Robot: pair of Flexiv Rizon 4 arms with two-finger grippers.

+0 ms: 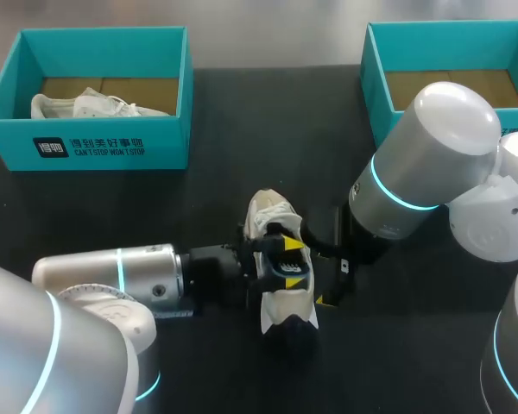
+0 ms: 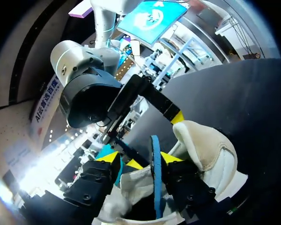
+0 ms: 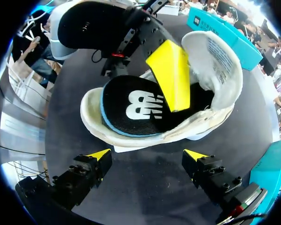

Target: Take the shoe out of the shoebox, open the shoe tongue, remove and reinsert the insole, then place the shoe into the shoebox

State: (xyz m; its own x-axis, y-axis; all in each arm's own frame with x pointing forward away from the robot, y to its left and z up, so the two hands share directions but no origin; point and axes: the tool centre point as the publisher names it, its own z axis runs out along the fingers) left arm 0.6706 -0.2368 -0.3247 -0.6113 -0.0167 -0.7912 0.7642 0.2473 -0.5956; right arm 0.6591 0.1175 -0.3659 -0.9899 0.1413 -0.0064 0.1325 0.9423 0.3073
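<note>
My left arm [image 1: 104,276] ends at the shoe [image 1: 287,309]. The left gripper [image 2: 147,161] is about half open and opening at the thin, blue-edged insole [image 3: 131,105], apparently to feed it flat along the shoe's floor. The right gripper [image 3: 147,154] hangs wide and empty just beside the shoe, which lies on the dark worktop [image 1: 207,198], soft whitish fabric with its padded tongue [image 3: 215,51] folded back.
</note>
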